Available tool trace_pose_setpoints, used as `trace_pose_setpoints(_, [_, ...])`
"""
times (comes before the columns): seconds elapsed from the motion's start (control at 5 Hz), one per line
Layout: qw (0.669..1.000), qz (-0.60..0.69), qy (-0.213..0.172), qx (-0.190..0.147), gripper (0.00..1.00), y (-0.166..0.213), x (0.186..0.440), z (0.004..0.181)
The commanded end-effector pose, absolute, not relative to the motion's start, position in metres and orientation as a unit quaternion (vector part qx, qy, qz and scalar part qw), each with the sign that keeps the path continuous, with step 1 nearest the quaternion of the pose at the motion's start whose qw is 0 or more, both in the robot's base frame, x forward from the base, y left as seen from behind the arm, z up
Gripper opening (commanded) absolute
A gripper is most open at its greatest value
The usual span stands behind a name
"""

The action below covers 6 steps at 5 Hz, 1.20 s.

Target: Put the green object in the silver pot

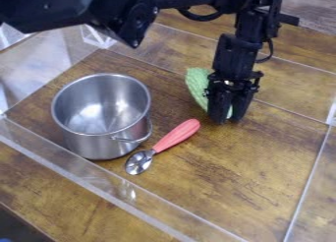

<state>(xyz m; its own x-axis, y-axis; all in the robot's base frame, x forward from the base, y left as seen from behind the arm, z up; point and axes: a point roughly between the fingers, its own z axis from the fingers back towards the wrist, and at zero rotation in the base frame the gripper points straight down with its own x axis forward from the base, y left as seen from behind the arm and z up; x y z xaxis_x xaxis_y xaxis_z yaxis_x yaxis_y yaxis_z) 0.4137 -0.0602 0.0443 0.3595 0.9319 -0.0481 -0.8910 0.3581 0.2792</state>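
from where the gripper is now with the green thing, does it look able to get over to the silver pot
Probably yes. The gripper is shut on the green object, and the silver pot stands open and empty to its left. Only bare table lies between; the red-handled spoon sits low, nearer the camera.

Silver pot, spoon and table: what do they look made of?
Silver pot: seemingly polished steel, with bright reflections inside. Spoon: shiny metal bowl and glossy red handle, likely plastic. Table: dark wood or wood-look laminate, with visible grain and plank seams; the picture cannot settle which.
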Motion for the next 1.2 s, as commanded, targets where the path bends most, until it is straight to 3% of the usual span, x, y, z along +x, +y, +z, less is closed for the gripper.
trace_pose_setpoints(0.0, [0.823, 0.563, 0.053, 0.059, 0.00, -0.054, 0.419, 0.107])
trace_pose_setpoints(0.6, [0.827, 0.556, 0.054, 0.059, 0.00, -0.045, 0.403, 0.142])
trace_pose_setpoints(1.0, [0.819, 0.570, 0.047, 0.047, 0.00, -0.018, 0.382, 0.171])
